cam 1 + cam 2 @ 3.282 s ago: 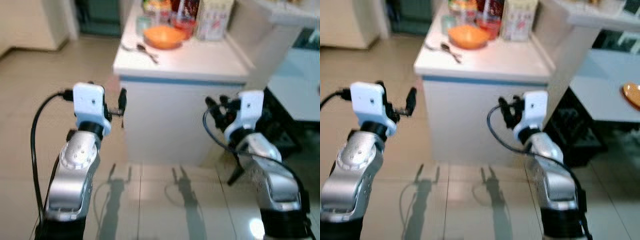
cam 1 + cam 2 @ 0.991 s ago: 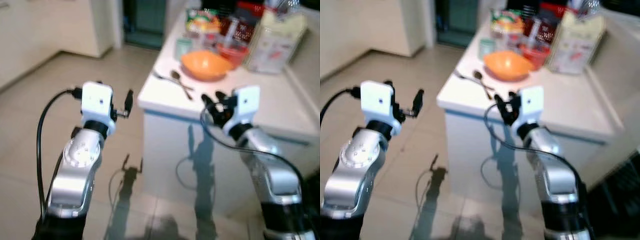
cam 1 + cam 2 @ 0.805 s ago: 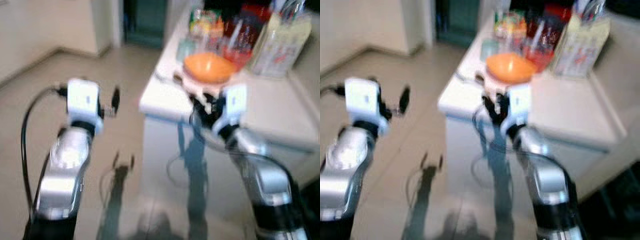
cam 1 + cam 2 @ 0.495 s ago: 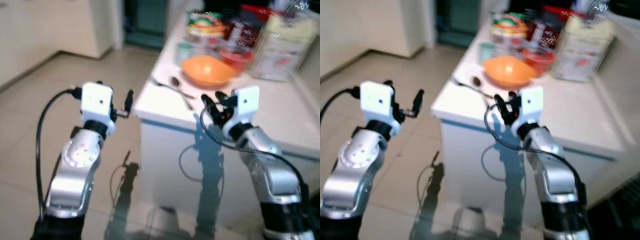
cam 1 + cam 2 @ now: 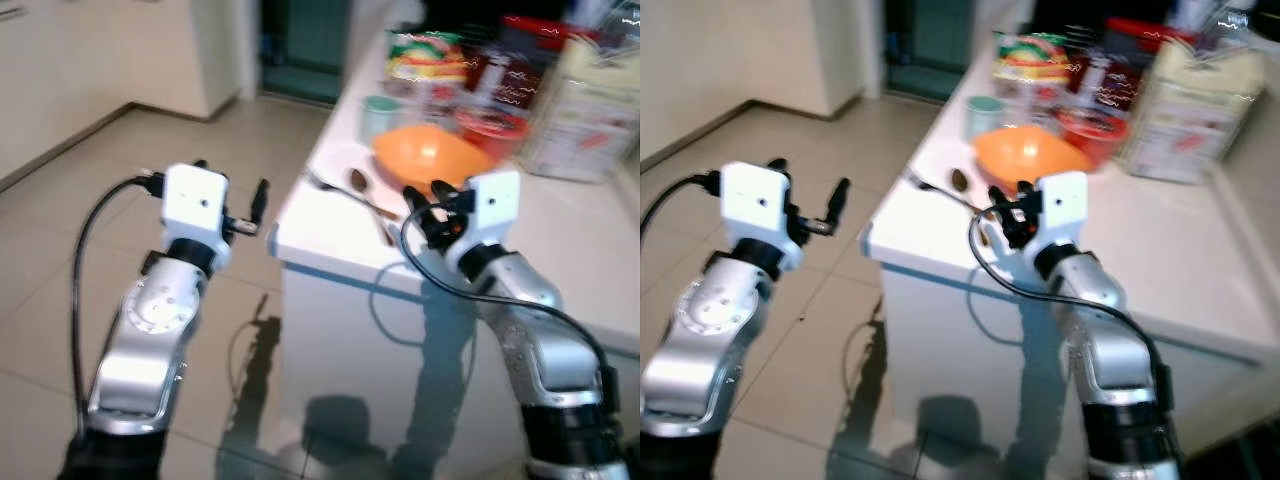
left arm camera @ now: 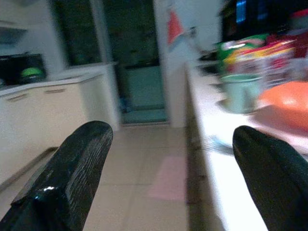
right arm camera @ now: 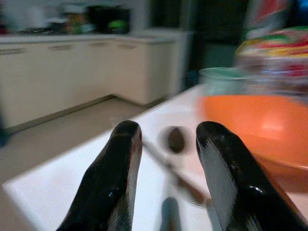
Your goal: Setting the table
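An orange bowl (image 5: 432, 160) sits on the white counter (image 5: 320, 225), with a spoon (image 5: 360, 184) and a thin fork beside it near the front corner. A pale green cup (image 5: 380, 112) stands behind them. My right gripper (image 5: 424, 195) is open and empty, hovering over the counter's near edge just short of the spoon (image 7: 175, 139) and the bowl (image 7: 255, 125). My left gripper (image 5: 245, 205) is wide open over the floor, left of the counter's corner; the cup (image 6: 240, 91) lies ahead of it.
A colourful snack bag (image 5: 430, 55), a red container (image 5: 490, 120) and a white carton (image 5: 585, 115) crowd the counter's back. Beige tiled floor (image 5: 80, 240) spreads to the left, with cream cabinets (image 5: 730, 60) and a dark doorway (image 5: 300, 40) beyond.
The whole view has shifted as the camera moved in: the counter looks nearer and its near edge now lies under my right gripper. Both arms keep the same raised pose.
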Available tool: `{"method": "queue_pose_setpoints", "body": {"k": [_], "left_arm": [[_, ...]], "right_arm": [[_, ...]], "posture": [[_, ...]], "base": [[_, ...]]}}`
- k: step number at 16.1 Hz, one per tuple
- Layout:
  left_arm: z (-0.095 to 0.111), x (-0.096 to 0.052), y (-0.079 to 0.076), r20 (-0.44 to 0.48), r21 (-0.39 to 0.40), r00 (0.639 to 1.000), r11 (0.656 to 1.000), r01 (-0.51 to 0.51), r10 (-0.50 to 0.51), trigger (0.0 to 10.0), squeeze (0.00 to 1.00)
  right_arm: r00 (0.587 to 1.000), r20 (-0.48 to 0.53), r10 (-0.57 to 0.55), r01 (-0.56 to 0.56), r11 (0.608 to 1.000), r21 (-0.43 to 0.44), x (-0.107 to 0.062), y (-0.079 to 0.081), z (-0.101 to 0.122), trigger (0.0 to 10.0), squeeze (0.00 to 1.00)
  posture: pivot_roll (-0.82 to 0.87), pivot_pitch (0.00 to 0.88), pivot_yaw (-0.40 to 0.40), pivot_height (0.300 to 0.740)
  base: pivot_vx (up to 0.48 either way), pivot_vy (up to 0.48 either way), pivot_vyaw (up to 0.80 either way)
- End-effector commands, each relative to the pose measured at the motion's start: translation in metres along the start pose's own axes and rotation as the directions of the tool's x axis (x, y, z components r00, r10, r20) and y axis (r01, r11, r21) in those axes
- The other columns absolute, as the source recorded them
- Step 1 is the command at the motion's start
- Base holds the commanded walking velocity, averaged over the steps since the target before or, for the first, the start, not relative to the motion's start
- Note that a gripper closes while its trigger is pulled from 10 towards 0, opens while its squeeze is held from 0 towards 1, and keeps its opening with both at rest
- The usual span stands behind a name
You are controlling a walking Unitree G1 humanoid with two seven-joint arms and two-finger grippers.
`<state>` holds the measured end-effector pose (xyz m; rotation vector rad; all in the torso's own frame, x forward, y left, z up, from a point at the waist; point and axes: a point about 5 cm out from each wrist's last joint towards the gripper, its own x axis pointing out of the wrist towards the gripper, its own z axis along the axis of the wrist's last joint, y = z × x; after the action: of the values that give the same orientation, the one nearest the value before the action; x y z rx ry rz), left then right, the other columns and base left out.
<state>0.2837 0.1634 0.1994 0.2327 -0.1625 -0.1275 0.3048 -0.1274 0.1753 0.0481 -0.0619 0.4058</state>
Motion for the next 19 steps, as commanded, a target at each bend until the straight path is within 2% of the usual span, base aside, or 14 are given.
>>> {"method": "queue_pose_setpoints", "body": {"k": [1,5,6,7,8,9,10,11,14,15,17,18,19], "left_arm": [[0.003,0.001,-0.003,0.008,0.0,1.0,1.0,0.012,-0.012,10.0,0.0],[0.002,0.002,-0.004,0.008,-0.001,1.0,1.0,0.017,-0.017,10.0,0.0],[0.005,0.0,-0.004,0.033,-0.024,0.999,0.999,0.024,-0.023,10.0,0.0],[0.006,-0.001,-0.007,0.036,-0.036,0.998,0.998,0.054,-0.053,10.0,0.0],[0.01,-0.003,-0.012,0.064,-0.05,0.993,0.993,0.106,-0.102,10.0,0.0],[0.016,-0.006,-0.018,0.105,-0.07,0.98,0.982,0.177,-0.169,10.0,0.0],[0.02,-0.01,-0.029,0.134,-0.049,0.948,0.953,0.299,-0.29,10.0,0.0],[0.022,-0.013,-0.036,0.142,-0.032,0.925,0.933,0.359,-0.351,10.0,0.0],[0.028,-0.014,-0.043,0.162,-0.019,0.895,0.905,0.424,-0.416,10.0,0.0],[0.031,-0.013,-0.043,0.167,-0.012,0.89,0.902,0.432,-0.424,10.0,0.0],[0.034,-0.013,-0.044,0.168,0.011,0.874,0.887,0.462,-0.457,10.0,0.0],[0.035,-0.013,-0.044,0.168,0.014,0.871,0.885,0.466,-0.461,10.0,0.0],[0.035,-0.013,-0.044,0.168,0.017,0.868,0.882,0.471,-0.467,10.0,0.0]], "right_arm": [[1.0,0.006,-0.006,0.006,1.0,-0.013,-0.002,-0.005,0.003,10.0,0.0],[1.0,0.008,-0.007,0.007,1.0,-0.001,-0.002,-0.005,0.004,10.0,0.0],[0.999,0.035,-0.002,0.001,1.0,0.022,-0.003,-0.004,0.007,10.0,0.0],[0.986,0.161,0.037,-0.058,0.99,0.127,-0.007,0.0,0.024,10.0,0.2],[0.976,0.216,0.014,-0.047,0.988,0.15,-0.007,-0.004,0.033,10.0,1.0],[0.962,0.27,-0.031,-0.014,0.987,0.162,-0.008,-0.009,0.044,10.0,1.0],[0.958,0.267,-0.104,0.065,0.986,0.15,-0.004,-0.021,0.053,10.0,1.0],[0.961,0.224,-0.16,0.133,0.982,0.131,0.001,-0.029,0.054,10.0,1.0],[0.94,0.116,-0.321,0.305,0.943,0.133,0.008,-0.055,0.056,10.0,1.0],[0.918,0.038,-0.394,0.388,0.915,0.111,0.011,-0.07,0.054,10.0,1.0],[0.87,-0.066,-0.489,0.493,0.852,0.178,0.022,-0.095,0.057,10.0,1.0],[0.856,-0.089,-0.51,0.517,0.835,0.189,0.024,-0.099,0.058,10.0,1.0],[0.825,-0.173,-0.538,0.563,0.806,0.18,0.029,-0.107,0.056,10.0,0.61]], "posture": [[0.1,0.0,-0.065,0.74],[0.1,0.0,-0.065,0.74],[0.1,0.0,-0.065,0.74],[0.1,0.0,-0.065,0.74],[0.09,0.0,-0.06,0.74],[0.09,0.0,-0.06,0.74],[0.09,0.0,-0.058,0.74],[0.09,0.0,-0.058,0.74],[0.09,0.0,-0.066,0.74],[0.09,0.0,-0.068,0.74],[0.09,0.0,-0.073,0.74],[0.09,0.0,-0.073,0.74],[0.09,0.0,-0.073,0.74]], "base": [[0.352,0.0,0.0],[0.345,0.0,0.0],[0.0,0.0,0.0],[0.0,0.0,0.0],[0.0,0.0,0.0],[0.0,0.0,0.0],[0.0,0.0,0.0],[0.0,0.0,0.0],[0.0,0.0,0.0],[0.0,0.0,0.0],[0.0,0.0,0.0],[0.0,0.0,0.0],[0.0,0.0,0.0]]}}
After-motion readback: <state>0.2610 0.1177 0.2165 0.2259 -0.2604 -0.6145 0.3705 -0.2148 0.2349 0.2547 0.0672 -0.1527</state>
